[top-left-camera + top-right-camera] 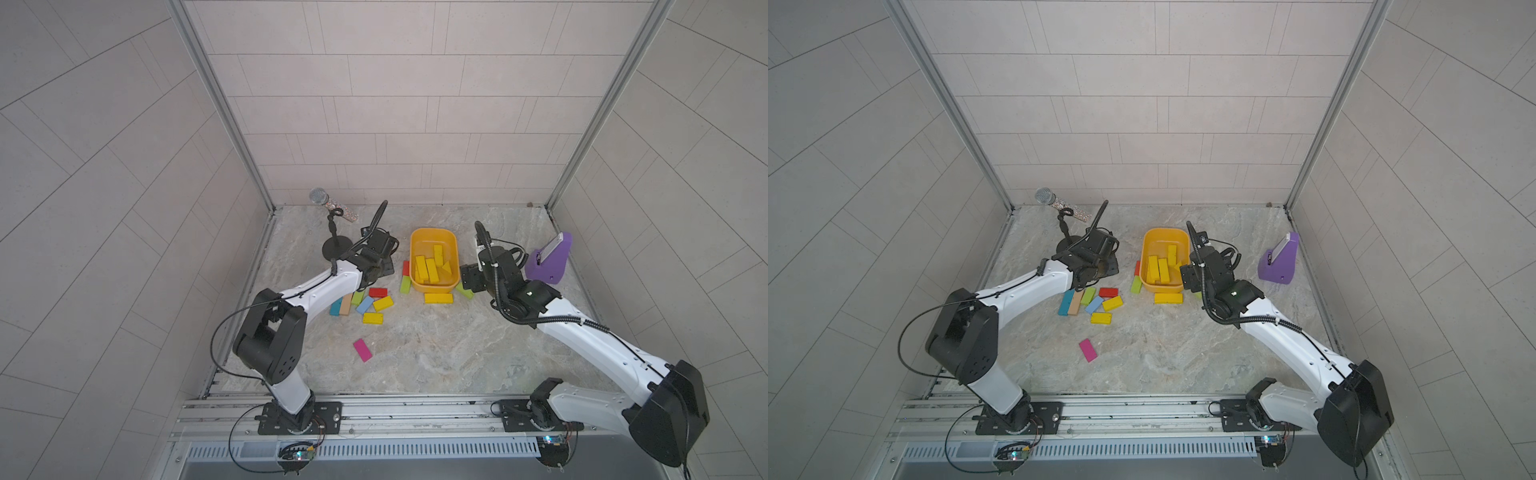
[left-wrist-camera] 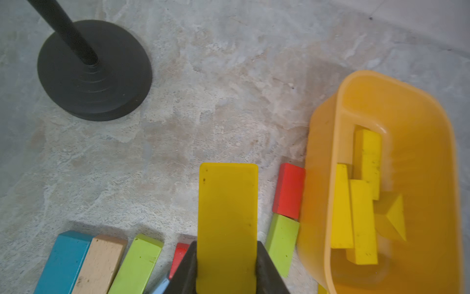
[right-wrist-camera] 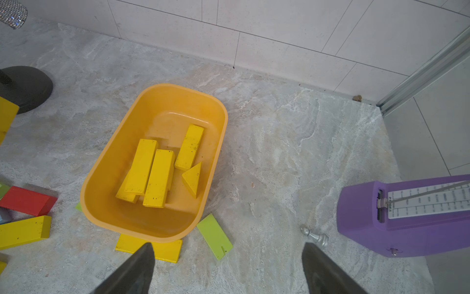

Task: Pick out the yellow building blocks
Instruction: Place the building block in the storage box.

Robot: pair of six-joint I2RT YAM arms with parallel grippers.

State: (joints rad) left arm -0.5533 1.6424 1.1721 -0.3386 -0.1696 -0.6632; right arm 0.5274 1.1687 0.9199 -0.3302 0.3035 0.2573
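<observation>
clock directions are read in the top views, with twelve o'clock at the back wall.

the left gripper is seen closed tight on a yellow bar. the bar is pinched by one end between the jaws and is pointed away from the wrist, over the marbled table. this gripper is placed at about nine o'clock of the orange tub, near it but apart. the right gripper is held with its jaws spread wide and nothing between them, at about four o'clock of the tub, just beside its rim.

of the yellow building blocks, at least four bars and a yellow wedge are found lying inside the tub. a flat yellow bar is laid at six o'clock of the tub, just beside its wall. an angled yellow bar and a lower yellow bar are left on the table at about eight o'clock of the tub, the angled one just beside a light blue block.

a pink block is set alone at seven o'clock, well apart. a microphone stand is placed between nine and ten o'clock, and a purple metronome at three o'clock.
</observation>
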